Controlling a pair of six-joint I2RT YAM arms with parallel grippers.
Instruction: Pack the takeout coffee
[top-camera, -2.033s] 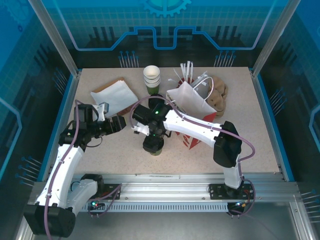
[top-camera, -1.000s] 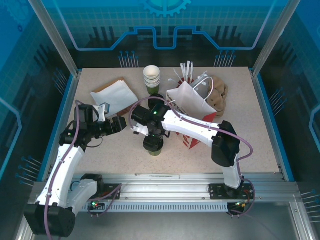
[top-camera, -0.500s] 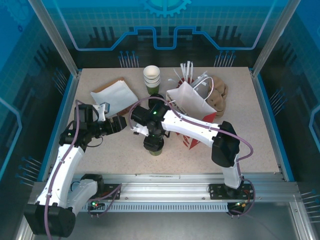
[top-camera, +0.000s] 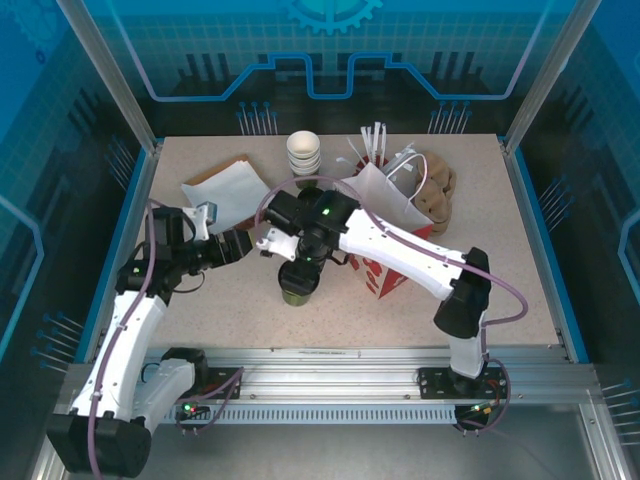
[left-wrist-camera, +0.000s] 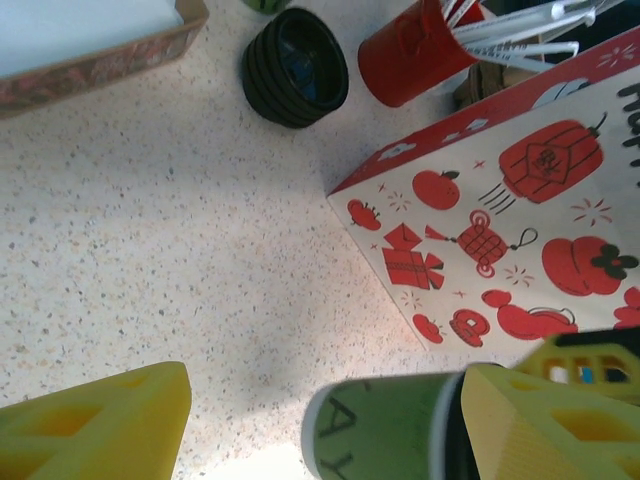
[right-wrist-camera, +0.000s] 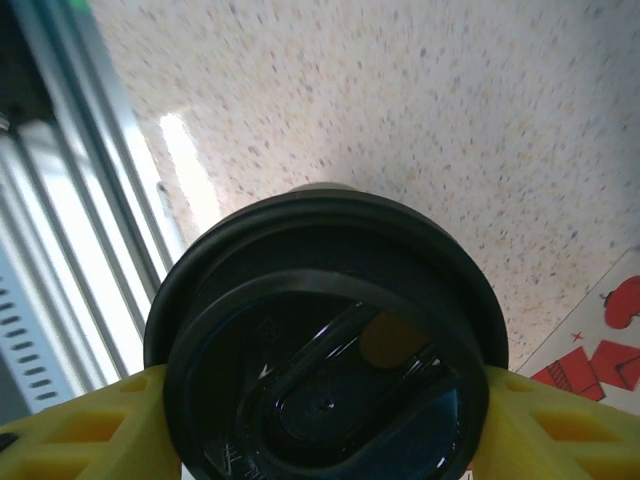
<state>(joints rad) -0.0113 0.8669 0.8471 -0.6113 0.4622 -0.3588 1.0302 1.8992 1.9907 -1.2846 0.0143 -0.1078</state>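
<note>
The speckled beige tabletop (top-camera: 230, 310) sits inside blue see-through walls (top-camera: 60, 200), with a metal rail (top-camera: 330, 355) along its near edge. The far half is crowded: a stack of cups (top-camera: 303, 152), a red cup of straws (left-wrist-camera: 415, 50), a pile of black lids (left-wrist-camera: 295, 68), and a red-printed paper bag (top-camera: 385, 215) right of centre. Open room lies near left and near right. The takeout coffee (top-camera: 297, 292) is near the centre, just left of the bag's near corner. My right pincer (top-camera: 300, 272) is over it, fingers (right-wrist-camera: 560, 430) pressed against both sides of its black lid. My left pincer (top-camera: 238, 246) gapes wide, holding nothing, just left of the cup.
</note>
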